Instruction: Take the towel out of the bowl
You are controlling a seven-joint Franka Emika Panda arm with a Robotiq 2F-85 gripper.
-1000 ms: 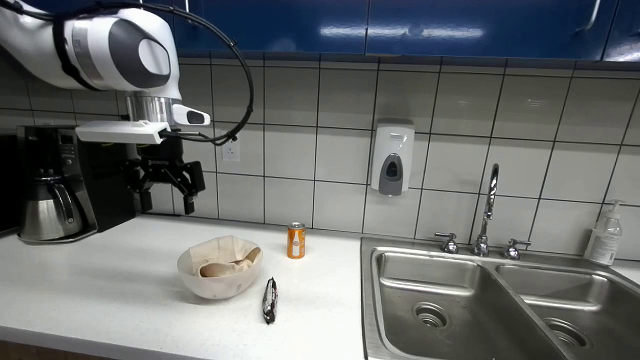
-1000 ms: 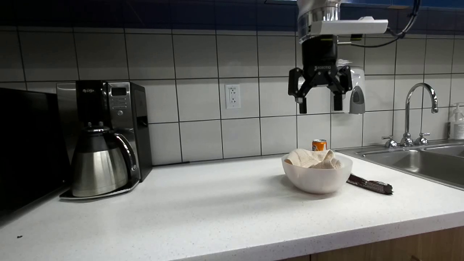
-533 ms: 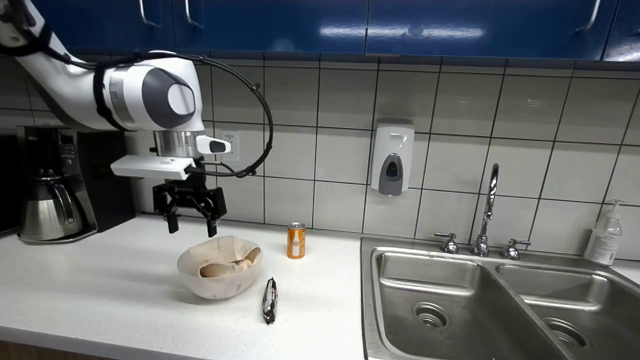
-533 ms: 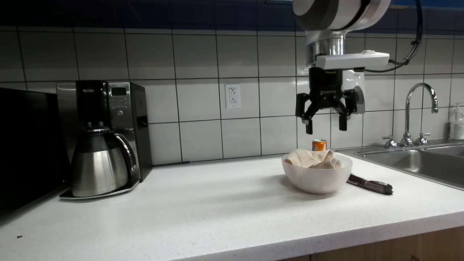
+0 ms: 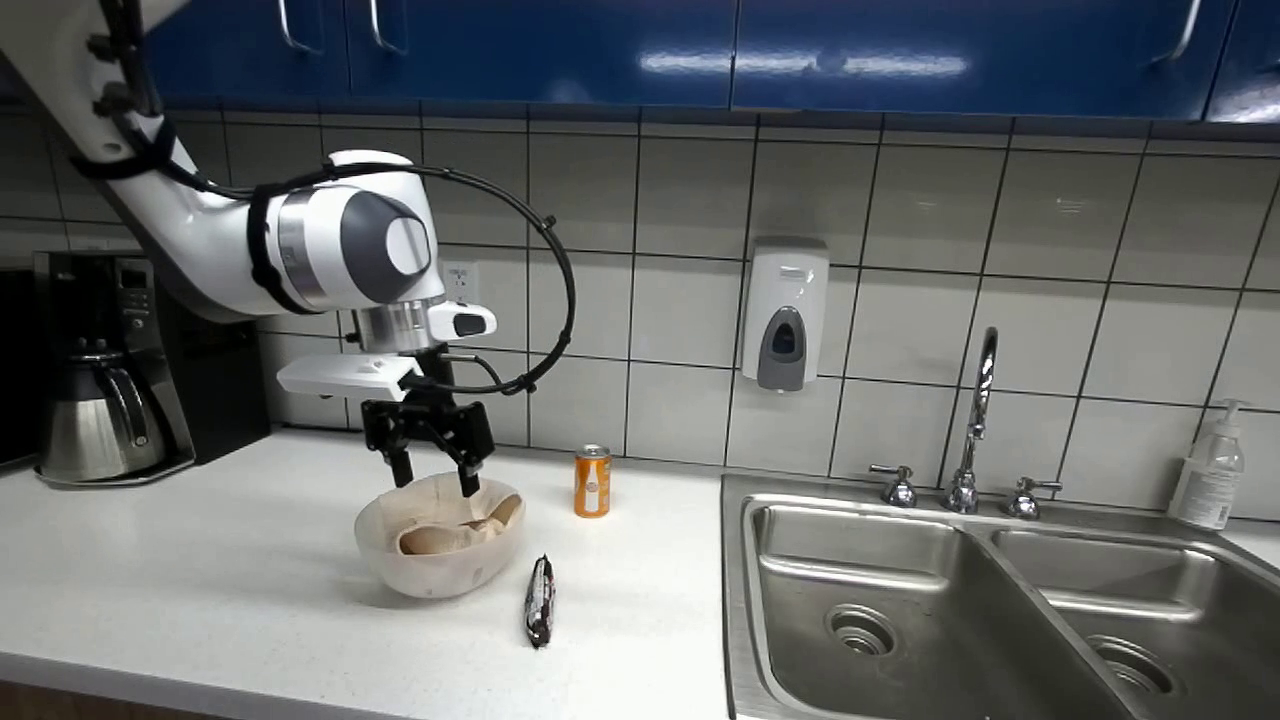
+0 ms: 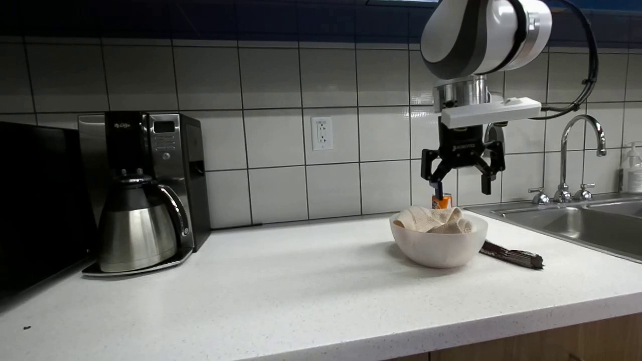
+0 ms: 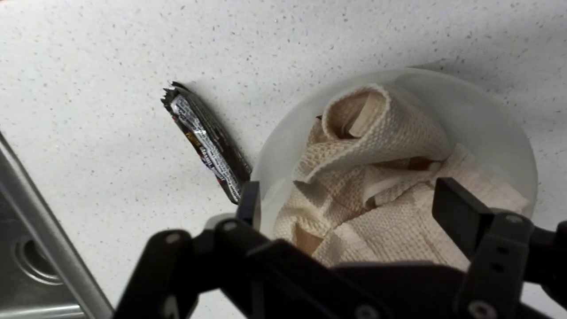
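The gripper [image 6: 462, 190] is held pointing down above the bowl [image 6: 436, 254], its fingers [image 7: 460, 217] spread wide apart, with a gap left between their tips and the towel [image 7: 398, 221]. The beige woven towel is contained in the translucent white bowl, bunched and folded, one part curled into an open loop; in an exterior view some of it is raised above the rim. In the wrist view it is seen between and beyond the fingers. The bowl is set upright on the speckled white countertop [image 6: 251, 291]. Between it and the stainless double-basin sink [image 5: 738, 590], a dark-wrapped candy bar [image 7: 208, 144] is laid just beside the bowl, apart from it. Nearer the tiled wall [image 5: 690, 300], a small orange can [image 5: 592, 490] is stood upright; in an exterior view it is partly hidden by the towel and a fingertip. A chrome faucet [image 5: 969, 455] is mounted at the sink's back edge. A soap dispenser [image 5: 785, 270] and a power outlet [image 6: 322, 133] are fixed to the wall. A coffee maker [image 6: 125, 145] with a steel carafe [image 6: 138, 235] is placed well apart from the bowl.
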